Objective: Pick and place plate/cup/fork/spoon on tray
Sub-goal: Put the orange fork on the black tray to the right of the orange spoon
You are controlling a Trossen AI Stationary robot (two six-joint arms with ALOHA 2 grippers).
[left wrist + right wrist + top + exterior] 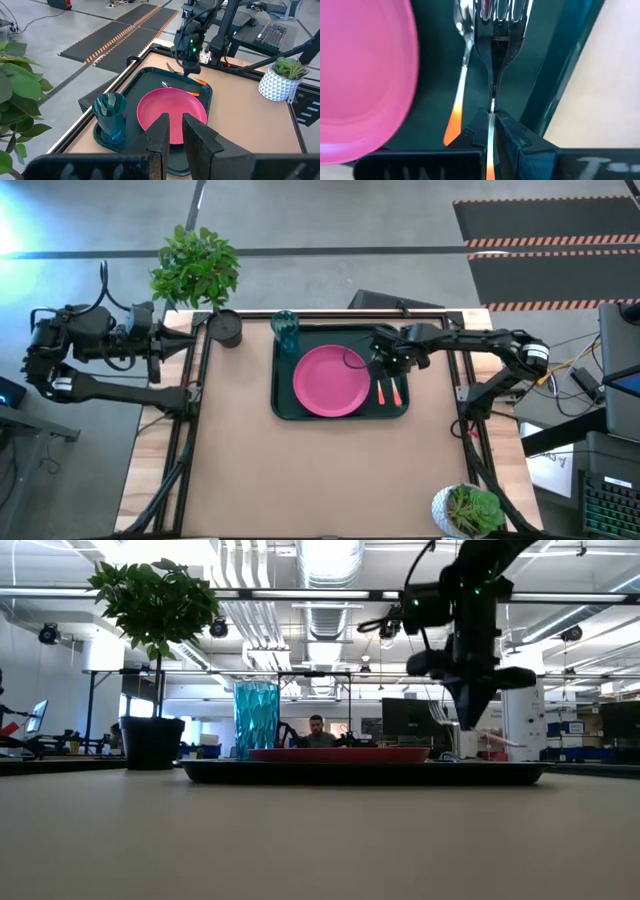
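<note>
So, right wrist view: right gripper (491, 127) has its fingers pinched on the fork (495, 60) — spoon (462, 60) lies just beside it, pink plate (365, 75) next to that.
High view: tray (283, 408) holds the plate, spoon and cup (285, 330) — cup at a far corner.
Left gripper (174, 137): off the table's left edge, fingers slightly apart, holding nothing.
Count: one of each, plus two plants (195, 265).

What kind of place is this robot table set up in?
Probably a robotics lab or open workshop: exposed ceiling ducts overhead, rows of desks with monitors behind the table, and striped cable-cover mats on a bare concrete floor.
</note>
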